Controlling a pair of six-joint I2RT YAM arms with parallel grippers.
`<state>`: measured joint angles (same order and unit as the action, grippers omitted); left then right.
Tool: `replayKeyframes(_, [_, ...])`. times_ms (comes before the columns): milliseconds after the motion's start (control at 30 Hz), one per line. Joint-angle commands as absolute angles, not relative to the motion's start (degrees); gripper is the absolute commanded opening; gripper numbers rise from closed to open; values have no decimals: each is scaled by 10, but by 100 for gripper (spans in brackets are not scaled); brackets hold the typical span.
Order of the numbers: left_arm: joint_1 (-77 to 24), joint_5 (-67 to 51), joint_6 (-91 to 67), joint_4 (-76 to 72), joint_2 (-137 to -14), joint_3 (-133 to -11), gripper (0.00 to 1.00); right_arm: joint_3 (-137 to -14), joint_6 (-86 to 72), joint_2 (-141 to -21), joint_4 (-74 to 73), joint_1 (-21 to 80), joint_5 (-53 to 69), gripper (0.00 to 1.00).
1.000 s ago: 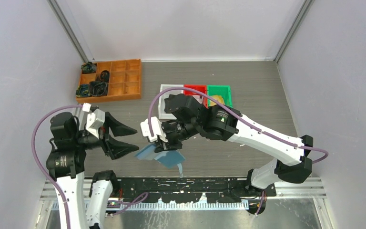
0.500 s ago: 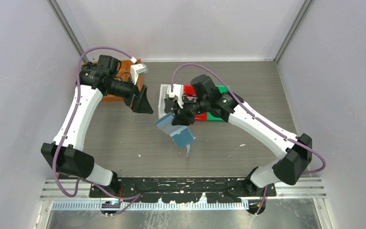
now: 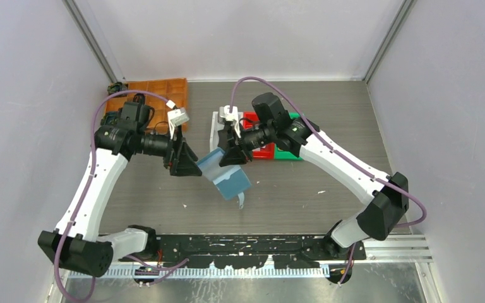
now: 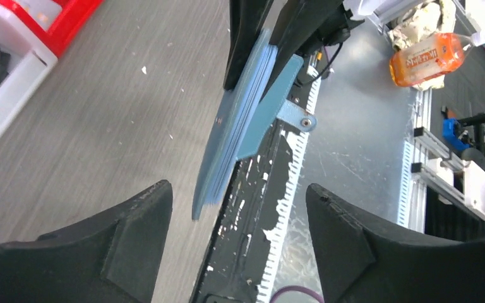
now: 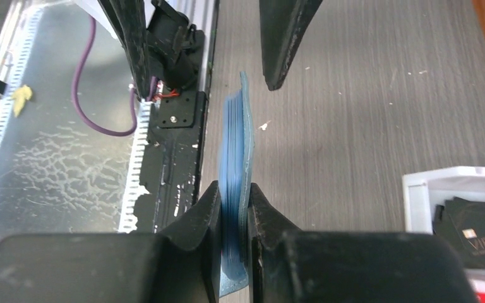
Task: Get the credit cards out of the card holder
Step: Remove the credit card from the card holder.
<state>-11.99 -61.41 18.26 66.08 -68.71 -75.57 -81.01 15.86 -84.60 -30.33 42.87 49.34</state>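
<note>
Left gripper point(image 3: 189, 163) swung in beside the card holder point(image 3: 228, 178), jaws apart; right gripper point(image 5: 233, 189) clamps its edge, aloft over the surface point(image 3: 328, 173). Light, floppy, slick; credit cards hidden, so pinch at pocket mouth.

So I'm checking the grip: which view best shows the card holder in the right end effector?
Right wrist: the card holder stands edge-on, pinched by the right end effector. Top external shows its open flaps, with the grip hidden. Left wrist shows mainly its free edge, side-on.
</note>
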Motion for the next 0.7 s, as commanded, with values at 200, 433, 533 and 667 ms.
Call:
replayKeyframes(200, [-125, -673, 135, 561, -692, -729, 50, -854, 129, -863, -250, 427, 571, 1])
replayKeyframes(433, [-125, -691, 120, 547, -687, -726, 32, -848, 141, -857, -260, 428, 577, 1])
replayKeyframes(533, [-125, -719, 100, 538, -682, -722, 32, -844, 147, -853, -260, 427, 577, 1])
replayKeyframes(667, [-125, -736, 84, 531, -679, -711, 39, -842, 147, -849, -254, 427, 579, 1])
